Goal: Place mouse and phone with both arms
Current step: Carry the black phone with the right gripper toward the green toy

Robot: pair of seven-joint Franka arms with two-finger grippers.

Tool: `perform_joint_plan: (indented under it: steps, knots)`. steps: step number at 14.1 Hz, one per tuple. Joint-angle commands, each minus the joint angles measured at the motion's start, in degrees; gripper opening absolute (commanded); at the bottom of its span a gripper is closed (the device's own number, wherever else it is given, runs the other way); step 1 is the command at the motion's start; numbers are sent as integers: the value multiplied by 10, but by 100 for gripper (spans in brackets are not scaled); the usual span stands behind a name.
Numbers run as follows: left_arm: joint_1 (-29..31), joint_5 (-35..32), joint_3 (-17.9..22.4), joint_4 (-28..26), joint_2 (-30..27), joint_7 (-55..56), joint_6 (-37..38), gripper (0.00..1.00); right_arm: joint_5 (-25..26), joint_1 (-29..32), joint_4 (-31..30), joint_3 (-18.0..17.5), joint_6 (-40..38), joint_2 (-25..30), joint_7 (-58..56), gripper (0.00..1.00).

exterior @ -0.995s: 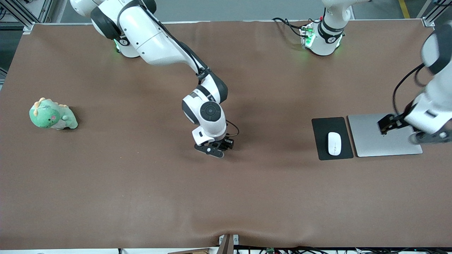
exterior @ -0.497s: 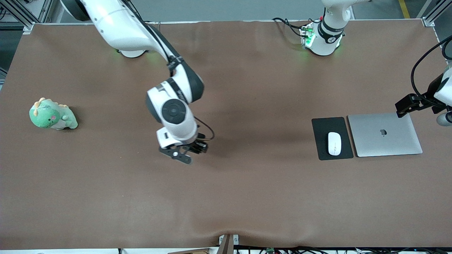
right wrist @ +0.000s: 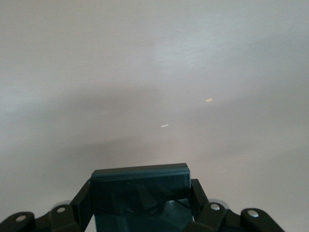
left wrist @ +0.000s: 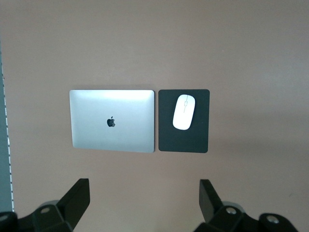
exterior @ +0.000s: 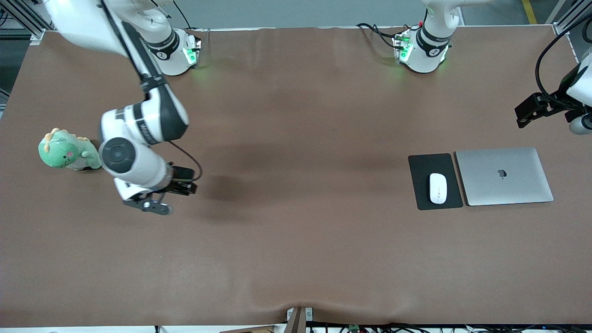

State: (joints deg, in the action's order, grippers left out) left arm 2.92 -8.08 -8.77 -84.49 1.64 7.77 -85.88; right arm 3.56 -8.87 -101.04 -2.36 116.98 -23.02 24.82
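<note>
The white mouse (exterior: pixel 438 188) lies on a black mouse pad (exterior: pixel 423 166) at the left arm's end of the table; it also shows in the left wrist view (left wrist: pixel 184 111). My right gripper (exterior: pixel 181 182) is shut on the black phone (right wrist: pixel 140 186) and holds it over the bare brown table cover, beside the green plush dinosaur (exterior: pixel 67 150). In the right wrist view the gripper (right wrist: pixel 140 193) has the phone clamped between its fingers. My left gripper (exterior: pixel 532 110) is open and empty, up over the table's edge past the laptop; its own view (left wrist: pixel 142 193) shows the fingers spread wide.
A closed silver laptop (exterior: pixel 504 175) lies beside the mouse pad, also in the left wrist view (left wrist: pixel 113 121). The brown cover (exterior: pixel 296 231) spans the table. Both arm bases stand along the edge farthest from the front camera.
My right arm has swung from the table's middle toward the dinosaur, carrying the phone. My left gripper has drawn away from over the laptop toward the table's edge.
</note>
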Motion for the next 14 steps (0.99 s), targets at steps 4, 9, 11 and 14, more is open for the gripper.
perform_joint_plan:
  steps: [4,9,11,14]
  knots:
    - [-1,36,7,-6,-9,-3,18,100,0,141,-92,-12,67,27,-195,0]
    - [-1,39,6,-7,-9,-1,18,100,0,215,-169,-12,168,25,-258,0]
    - [1,39,6,-9,-10,-2,19,100,0,225,-185,-12,194,24,-278,0]
    - [1,39,5,-9,-16,-2,20,100,5,249,-209,-11,242,17,-283,0]
